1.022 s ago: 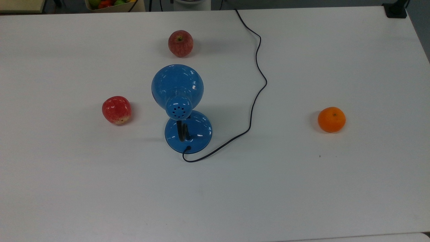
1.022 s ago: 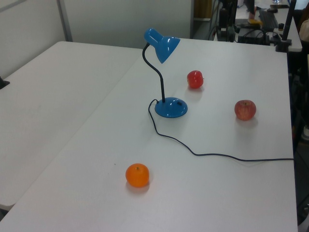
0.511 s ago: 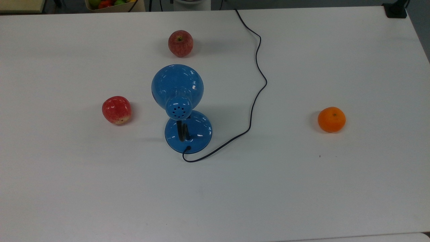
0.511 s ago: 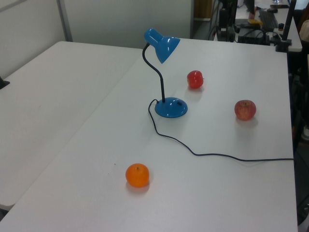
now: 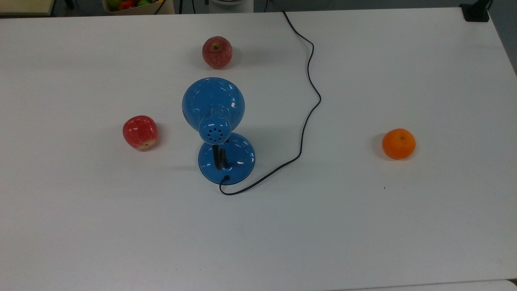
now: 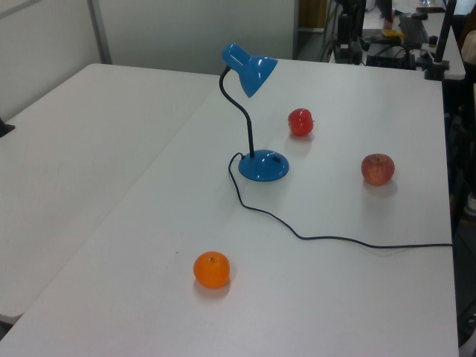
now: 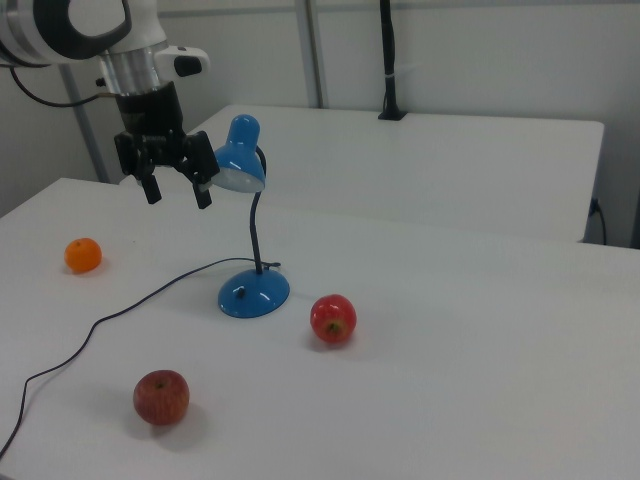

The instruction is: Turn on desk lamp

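The desk lamp (image 5: 214, 109) stands upright mid-table, its glossy blue dome shade (image 6: 253, 71) on a curved black neck above a round blue base (image 5: 227, 159). The base (image 7: 254, 293) carries a small dark switch. No light shows from the shade. A thin black cord (image 5: 309, 101) runs from the base to the table's far edge. In the right view my gripper (image 7: 178, 190) hangs open high above the table, just left of the shade (image 7: 240, 160), with nothing between its fingers.
On the white table (image 5: 363, 226) lie a bright red apple (image 5: 140, 132), a darker red apple (image 5: 217, 52) and an orange (image 5: 398, 143). The same orange (image 7: 83, 255) sits at the right view's left. A box of fruit (image 5: 133, 5) stands beyond the far edge.
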